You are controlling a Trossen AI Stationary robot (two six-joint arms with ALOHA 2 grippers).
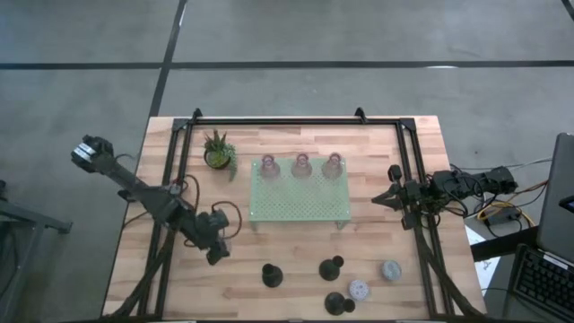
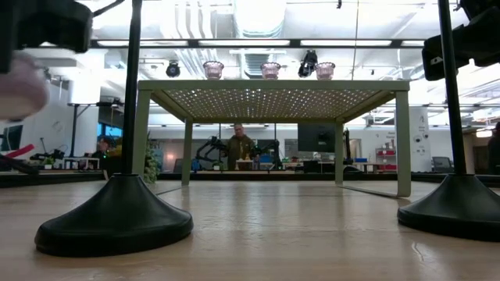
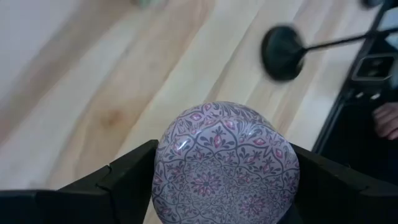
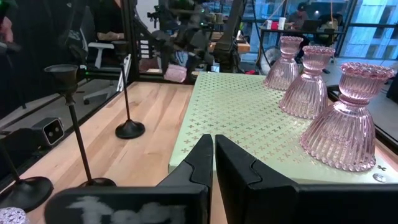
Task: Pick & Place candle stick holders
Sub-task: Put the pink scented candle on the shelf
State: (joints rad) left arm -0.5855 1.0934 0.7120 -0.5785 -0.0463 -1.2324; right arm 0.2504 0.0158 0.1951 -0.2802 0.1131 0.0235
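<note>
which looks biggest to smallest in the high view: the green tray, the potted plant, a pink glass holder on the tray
1. green tray, by far the largest
2. potted plant
3. pink glass holder, smallest; the three on the tray look alike in size

The plant's spreading leaves make its lead over the holder modest.

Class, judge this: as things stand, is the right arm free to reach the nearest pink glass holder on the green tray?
Probably yes: right gripper, shut and empty, sits beside the tray; nothing blocks the holder.

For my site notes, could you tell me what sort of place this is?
Probably a robotics lab or open workshop: a wooden table with framed rig, other robot arms on benches behind, and a person among monitors.
</note>
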